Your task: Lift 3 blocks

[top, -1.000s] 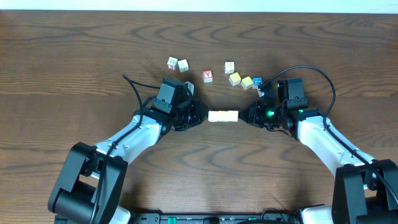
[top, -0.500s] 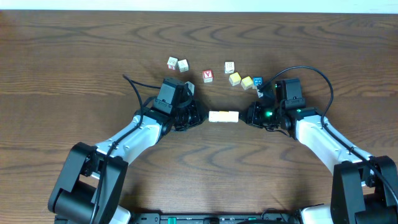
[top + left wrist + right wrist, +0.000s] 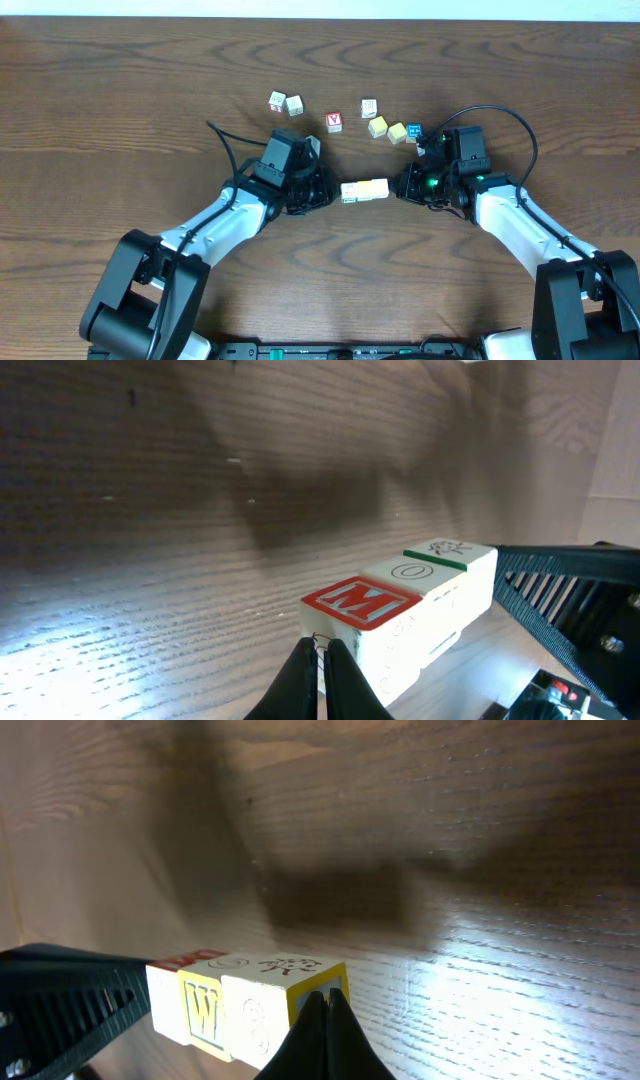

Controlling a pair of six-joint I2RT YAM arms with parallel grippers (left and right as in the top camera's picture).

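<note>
overhead: top-down, far | wrists: low, close, opposed | shared: block row (image 3: 364,190)

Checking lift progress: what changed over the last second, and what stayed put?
The left gripper advanced rightward, and the row of three blocks shifted slightly right with it and skewed a little. The row stays squeezed end to end between the two shut grippers. The right gripper barely moved. The loose cubes behind did not move.

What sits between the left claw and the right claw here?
A row of three blocks, pressed end to end between the shut left claw and the shut right claw. The overhead view shows it most clearly.
</note>
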